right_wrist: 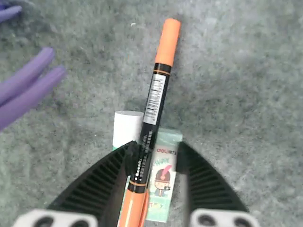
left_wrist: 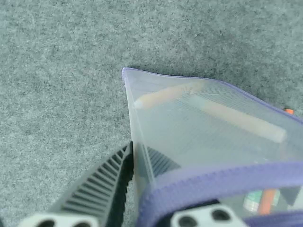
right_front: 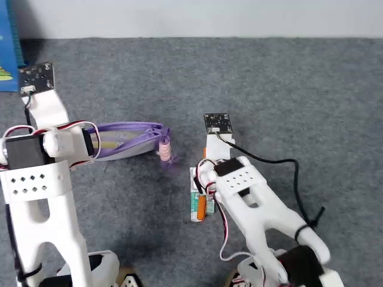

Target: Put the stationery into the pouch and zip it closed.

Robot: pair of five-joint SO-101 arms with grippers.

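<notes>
The translucent pouch (right_front: 128, 140) with a purple zipper edge lies left of centre, and its mouth faces the right arm. My left gripper (right_front: 90, 143) is shut on the pouch's end; in the left wrist view the pouch wall (left_wrist: 203, 132) is pinched at the gripper (left_wrist: 142, 158). A beige pencil (left_wrist: 236, 118) lies inside. My right gripper (right_wrist: 156, 149) hangs open over an orange-and-black marker (right_wrist: 154, 99); one finger touches it. The marker rests across a green eraser pack (right_wrist: 163, 179) and a white stick (right_wrist: 127, 125). The same pile (right_front: 197, 203) sits under the right gripper (right_front: 204, 194).
Purple zipper pull strips (right_wrist: 28, 85) and a pink charm (right_front: 164, 149) hang at the pouch's open end, near the pile. A blue object (right_front: 9, 48) stands at the back left. A black cable (right_front: 281, 164) loops to the right arm. Grey carpet (right_front: 287, 84) covers the table.
</notes>
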